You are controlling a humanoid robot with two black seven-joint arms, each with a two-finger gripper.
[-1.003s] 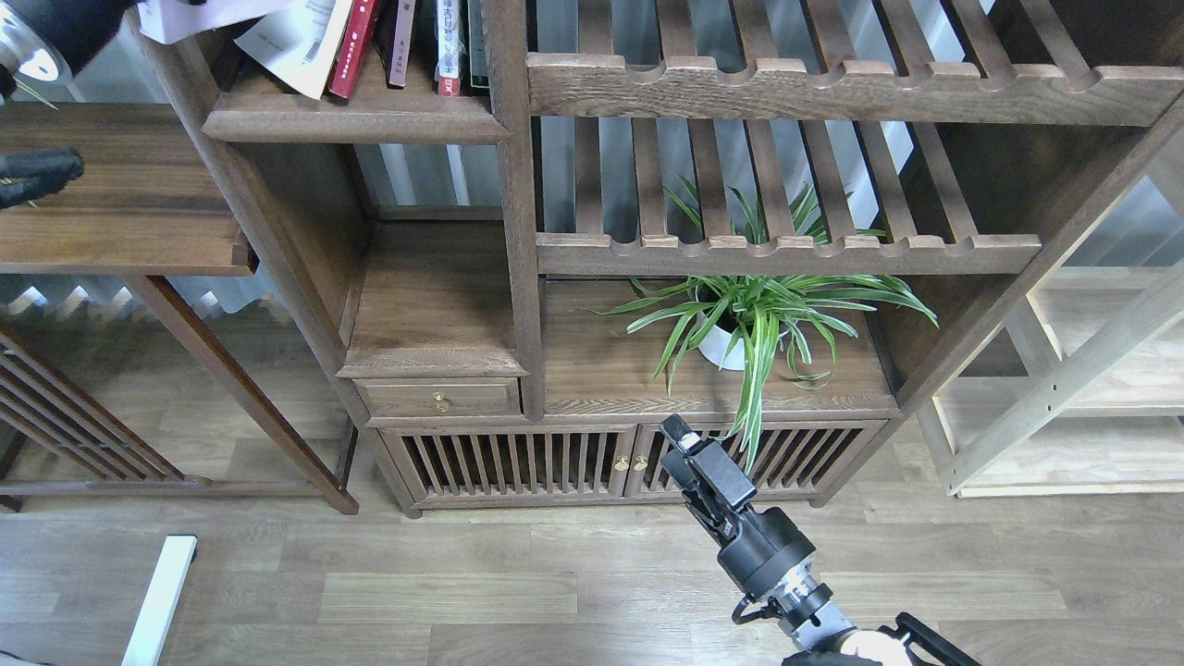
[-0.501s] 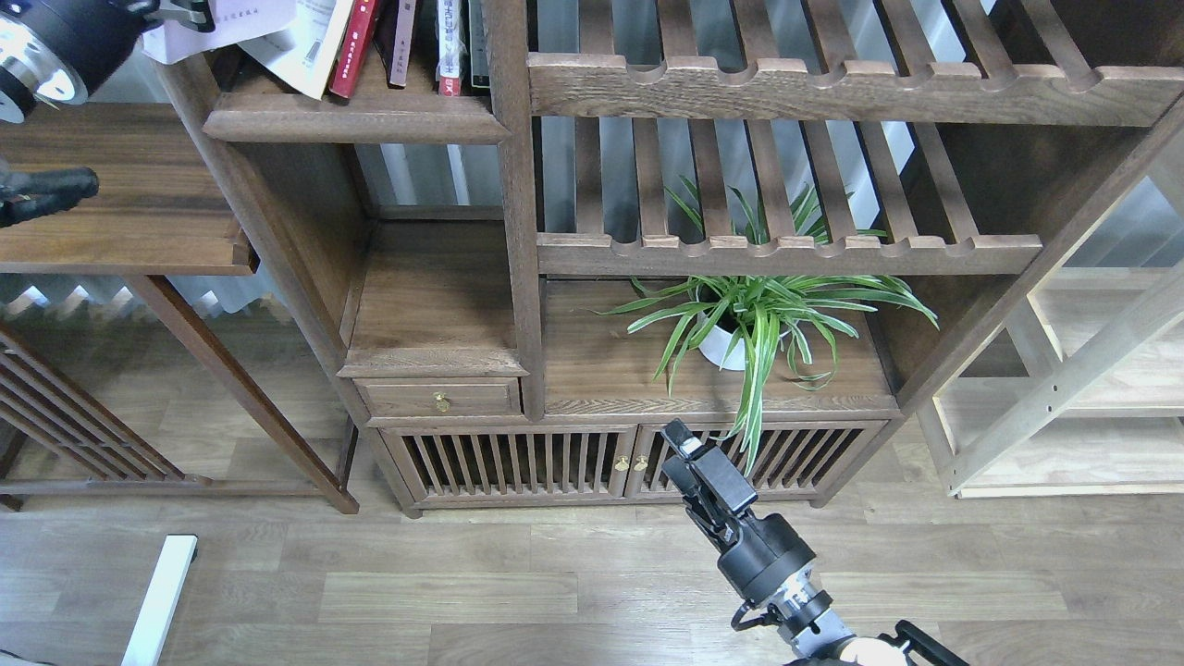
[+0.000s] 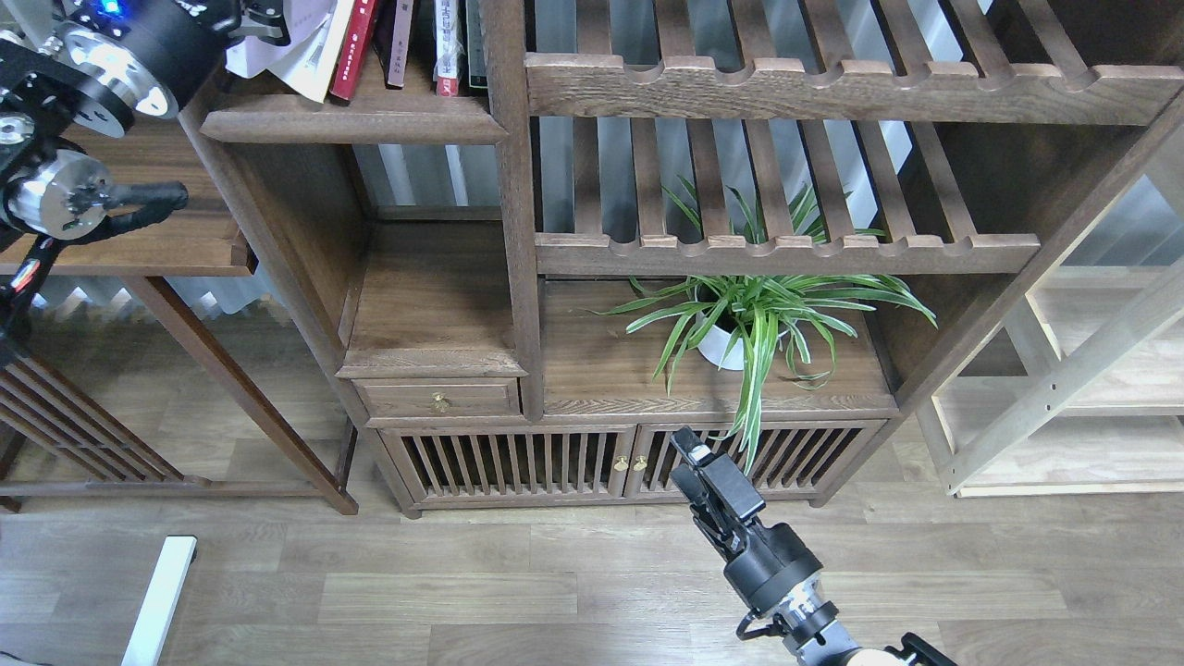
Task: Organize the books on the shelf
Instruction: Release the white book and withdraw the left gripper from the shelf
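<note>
Left hand reaches onto the shelf, grip unclear; books lean right. Right hand hangs low, grip unclear.

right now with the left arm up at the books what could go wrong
1. The white book leans steeply with a corner past the shelf edge; a nudge from the left gripper might tip it off.
2. The slim books alongside also lean, so a push could topple them.
3. The left arm's joints crowd the bookcase post and could knock it.
</note>
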